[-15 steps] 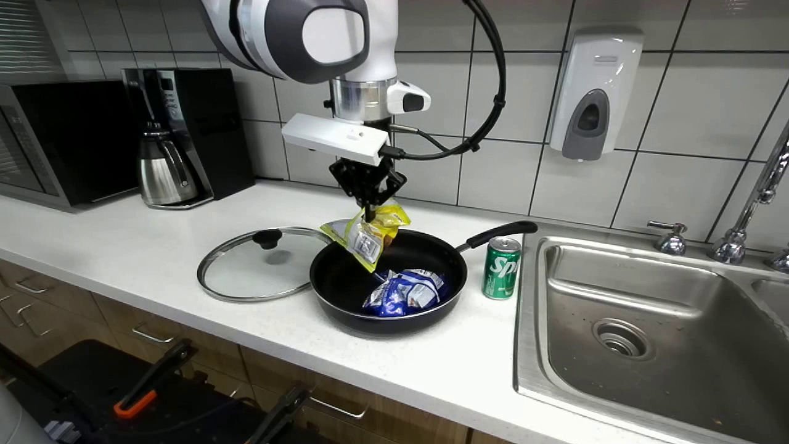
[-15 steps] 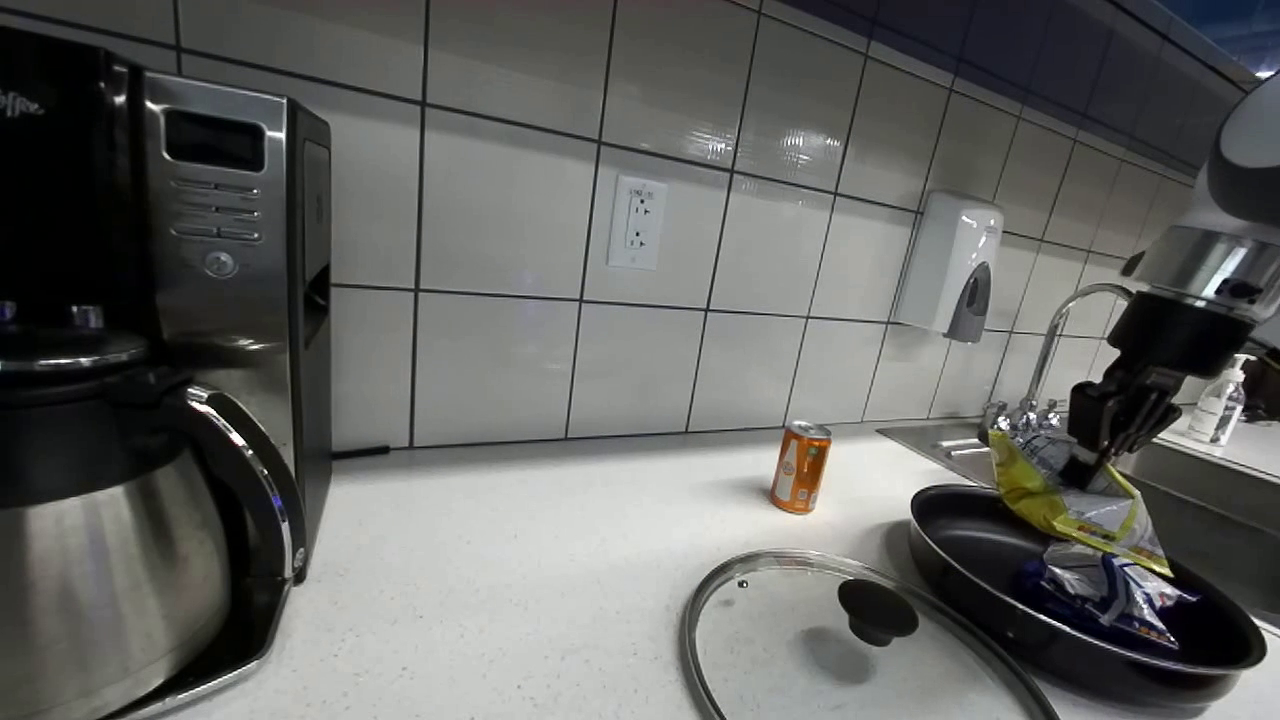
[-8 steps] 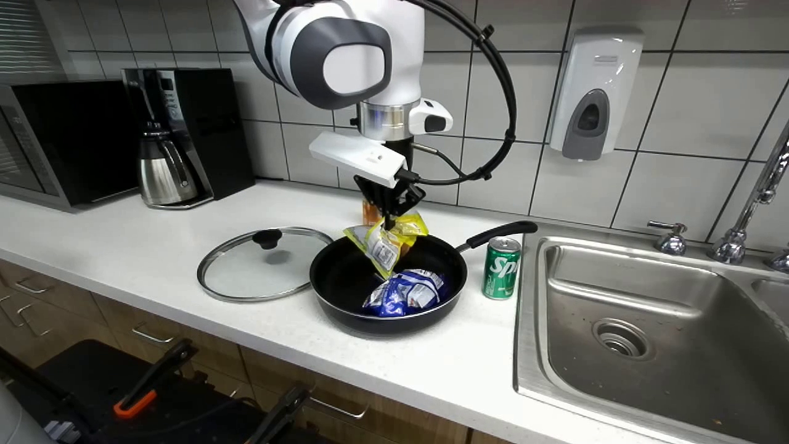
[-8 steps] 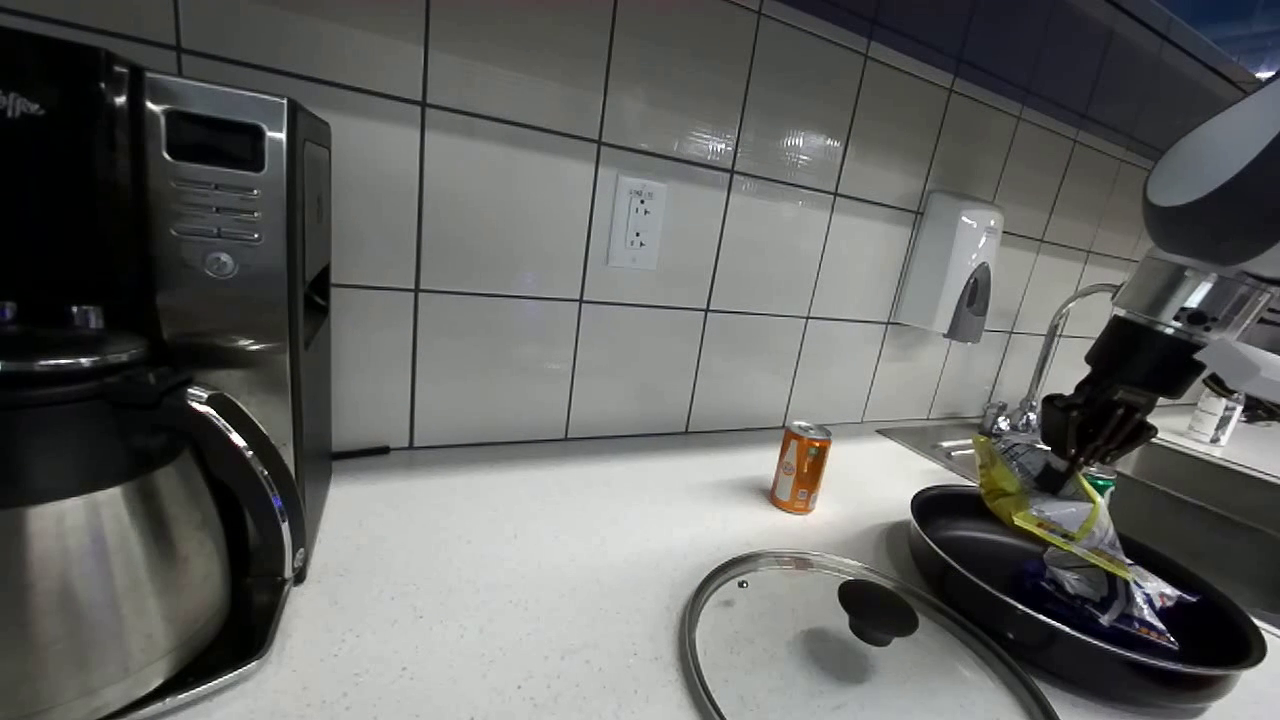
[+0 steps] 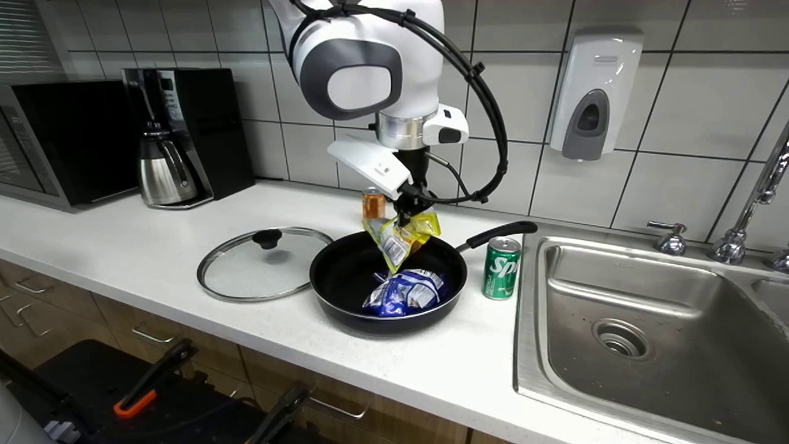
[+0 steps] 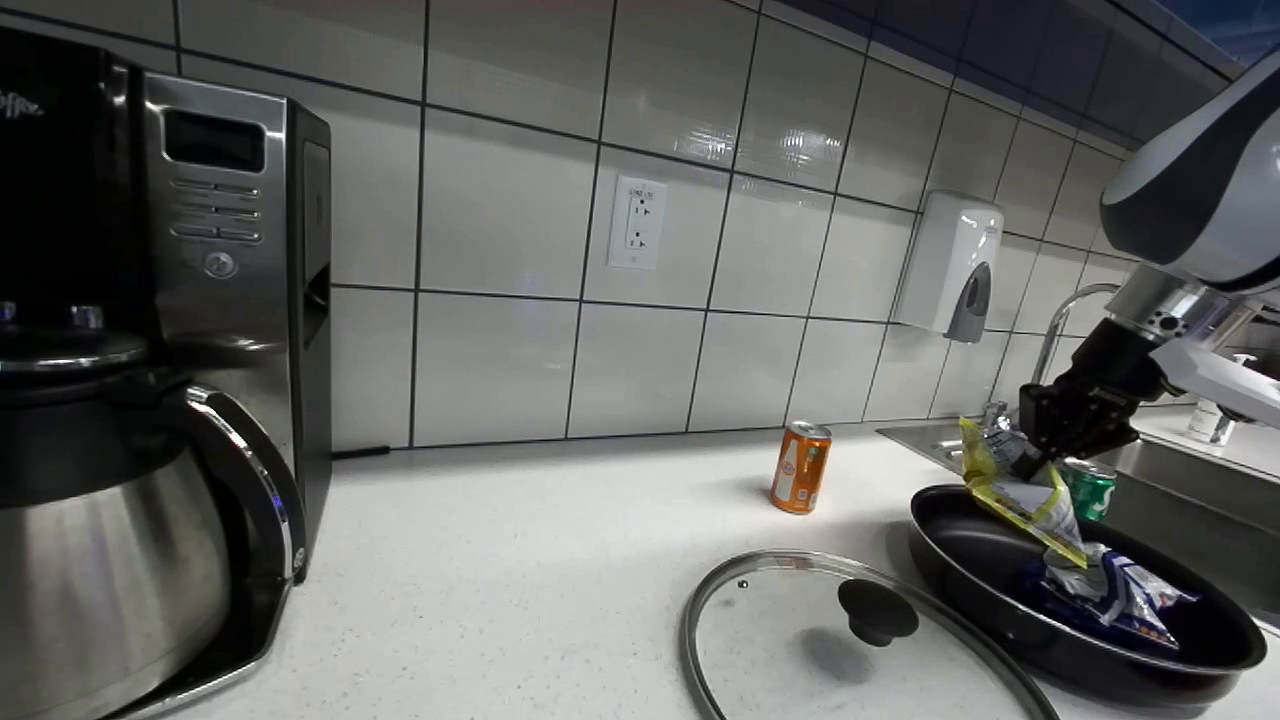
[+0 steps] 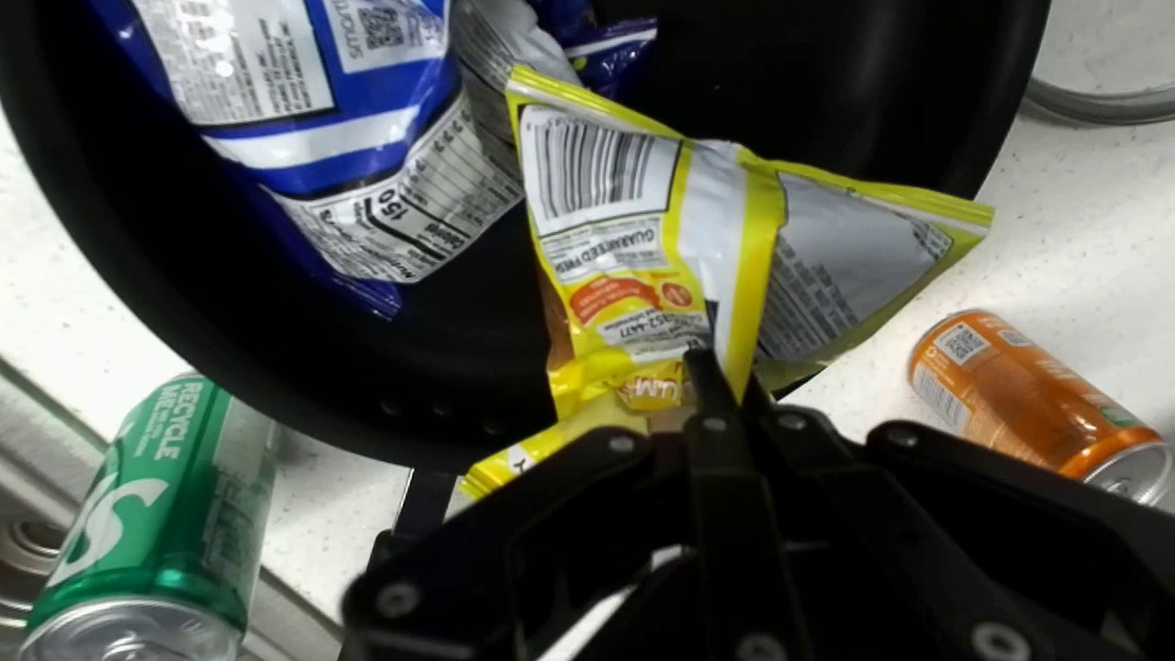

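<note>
Yellow snack bag (image 7: pixel 633 239) pinched above the frying pan (image 5: pixel 394 325).
The gripper (image 7: pixel 727 375) is clamped tight on the crumpled bag, which hangs tilted over the back half of the pan; inside the pan lies a blue snack bag (image 5: pixel 407 293). In an exterior view, the glass lid (image 5: pixel 259 268) lies just left of the pan, a green Sprite can (image 5: pixel 502 269) stands right of it, and an orange can (image 5: pixel 372 203) behind it.

"GUARANTEED FRESH" could be read on the yellow bag (image 7: pixel 725 248), "Calories 150" on the blue bag (image 7: pixel 367 138) within the pan rim (image 5: pixel 376 323), "RECYCLE ME" on the green can (image 7: pixel 156 514).
</note>
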{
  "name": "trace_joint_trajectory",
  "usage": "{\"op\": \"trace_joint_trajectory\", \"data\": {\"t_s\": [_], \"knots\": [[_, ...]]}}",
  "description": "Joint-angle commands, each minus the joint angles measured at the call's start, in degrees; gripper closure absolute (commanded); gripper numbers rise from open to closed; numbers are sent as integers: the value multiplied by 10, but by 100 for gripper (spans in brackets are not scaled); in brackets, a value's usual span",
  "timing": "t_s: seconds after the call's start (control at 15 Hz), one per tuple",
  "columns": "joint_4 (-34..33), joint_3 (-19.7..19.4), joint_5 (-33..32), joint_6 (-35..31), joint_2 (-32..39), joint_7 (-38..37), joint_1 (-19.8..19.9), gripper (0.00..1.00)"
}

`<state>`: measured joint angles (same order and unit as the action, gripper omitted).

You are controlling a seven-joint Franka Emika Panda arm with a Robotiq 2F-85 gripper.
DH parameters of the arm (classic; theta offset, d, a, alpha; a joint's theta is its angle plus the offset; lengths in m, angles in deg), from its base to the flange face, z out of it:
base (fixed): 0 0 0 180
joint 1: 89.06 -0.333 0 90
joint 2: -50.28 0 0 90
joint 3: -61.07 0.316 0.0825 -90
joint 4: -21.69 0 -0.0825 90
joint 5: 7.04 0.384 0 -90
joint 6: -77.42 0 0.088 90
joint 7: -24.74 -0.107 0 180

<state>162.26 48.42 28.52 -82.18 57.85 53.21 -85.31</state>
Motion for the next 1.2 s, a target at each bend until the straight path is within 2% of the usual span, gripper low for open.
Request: {"op": "trace_joint_trajectory", "data": {"t_s": [0.0,0.2,0.27,0.33,0.47,0.93,1.0,1.13], "knots": [[-16,13,72,-12,15,36,9,100],[-17,12,100,-14,20,48,5,100],[-18,13,107,-12,21,50,5,74],[-17,12,107,-12,22,48,3,73],[-16,10,99,-13,23,44,-1,60],[-11,7,69,-10,15,34,-18,6],[-9,7,65,-9,12,35,-21,1],[-4,6,39,-1,2,35,-30,0]]}}
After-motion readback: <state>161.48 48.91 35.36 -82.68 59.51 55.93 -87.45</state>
